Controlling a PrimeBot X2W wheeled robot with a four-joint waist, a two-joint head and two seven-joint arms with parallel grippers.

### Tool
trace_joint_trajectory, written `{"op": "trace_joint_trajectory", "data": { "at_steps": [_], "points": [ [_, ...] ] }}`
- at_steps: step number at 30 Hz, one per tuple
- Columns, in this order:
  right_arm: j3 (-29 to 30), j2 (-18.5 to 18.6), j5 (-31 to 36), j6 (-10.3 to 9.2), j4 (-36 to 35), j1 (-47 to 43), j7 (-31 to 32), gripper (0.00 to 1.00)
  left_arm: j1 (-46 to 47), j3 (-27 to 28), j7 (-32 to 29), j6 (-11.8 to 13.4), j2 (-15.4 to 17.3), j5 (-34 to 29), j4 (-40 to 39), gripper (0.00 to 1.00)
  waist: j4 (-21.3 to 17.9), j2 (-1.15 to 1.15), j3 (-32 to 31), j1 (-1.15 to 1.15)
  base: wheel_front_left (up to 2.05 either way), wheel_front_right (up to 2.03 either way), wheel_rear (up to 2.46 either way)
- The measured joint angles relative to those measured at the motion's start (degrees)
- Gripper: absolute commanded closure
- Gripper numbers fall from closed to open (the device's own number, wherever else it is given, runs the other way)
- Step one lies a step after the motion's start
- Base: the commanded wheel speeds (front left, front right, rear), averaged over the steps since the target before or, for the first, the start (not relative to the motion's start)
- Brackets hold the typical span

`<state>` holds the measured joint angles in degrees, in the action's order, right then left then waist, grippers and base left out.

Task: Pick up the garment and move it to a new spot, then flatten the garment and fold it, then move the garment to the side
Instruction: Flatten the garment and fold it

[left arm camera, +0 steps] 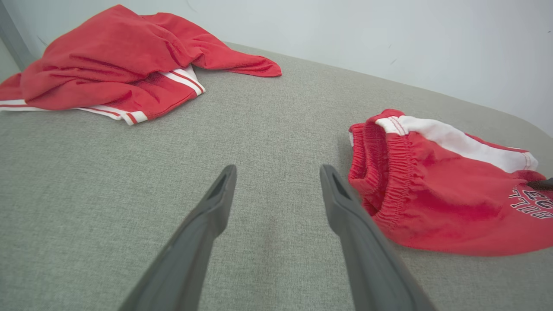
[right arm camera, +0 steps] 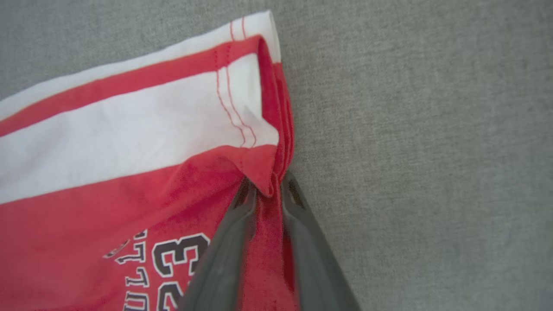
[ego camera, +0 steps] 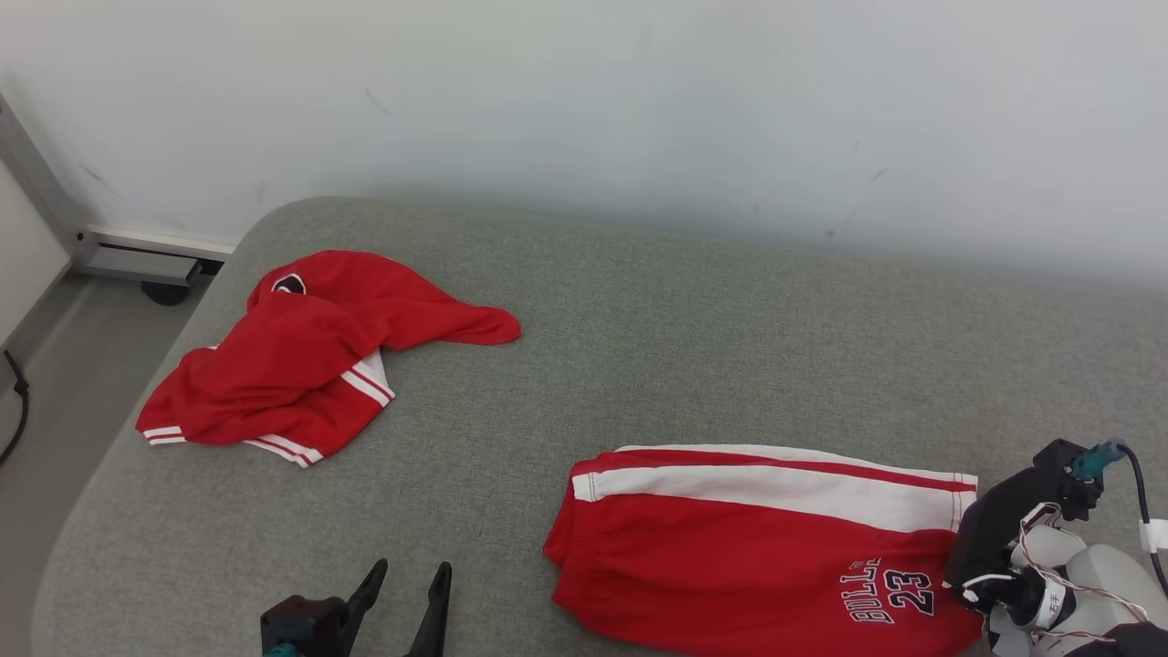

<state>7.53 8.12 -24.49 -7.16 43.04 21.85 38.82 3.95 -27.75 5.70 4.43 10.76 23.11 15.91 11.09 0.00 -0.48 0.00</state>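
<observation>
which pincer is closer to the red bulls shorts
Right. The right pincer grips the shorts' hem; the left pincer sits open off the waistband, not touching.

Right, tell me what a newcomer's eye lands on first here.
The red shorts with a white stripe and a 23 print, lower right in the head view, their hem corner pinched in the right tool. Then the crumpled red garment at the far left of the grey surface; the left tool is open.

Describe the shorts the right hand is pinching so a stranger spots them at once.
On the grey fabric surface, look near right, by the right hand. The shorts lie flat there. Unlike the crumpled red top far left, they show a broad white stripe and the number 23.
</observation>
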Motion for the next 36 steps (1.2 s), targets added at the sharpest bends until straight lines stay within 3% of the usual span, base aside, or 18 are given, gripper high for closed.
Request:
{"op": "trace_joint_trajectory", "data": {
  "at_steps": [6,13,25,29,36],
  "points": [
    [0.63,0.69,1.35,0.02,1.13,0.71,-0.54,1.0,-0.02,0.07,0.23,0.01,0.02,0.0,0.08,0.0,0.06,0.0,-0.29,0.0,0.0,0.0,0.0],
    [4.22,5.95,2.65,0.01,1.13,0.87,-2.74,1.0,-0.19,0.3,1.01,0.03,0.04,0.01,0.11,0.0,-0.33,0.0,-0.97,0.0,0.0,0.0,0.0],
    [9.85,11.78,8.64,0.01,-1.01,-0.48,-6.89,1.0,-0.93,0.41,1.51,0.08,0.07,0.01,-0.29,0.0,-1.95,0.0,-2.41,0.0,0.0,0.0,0.0],
    [9.23,10.76,9.9,0.01,-3.12,-0.48,-7.02,1.0,-1.38,0.31,1.58,0.08,0.08,0.01,-0.29,0.0,-2.28,0.0,-2.79,0.0,0.0,0.0,0.0],
    [2.89,3.64,11.28,-0.14,-9.93,-3.96,-5.26,1.0,-1.48,-0.16,1.57,0.08,-0.05,0.02,-0.27,0.0,-2.71,0.0,-3.35,0.0,0.0,0.0,0.0]
  ]
}}
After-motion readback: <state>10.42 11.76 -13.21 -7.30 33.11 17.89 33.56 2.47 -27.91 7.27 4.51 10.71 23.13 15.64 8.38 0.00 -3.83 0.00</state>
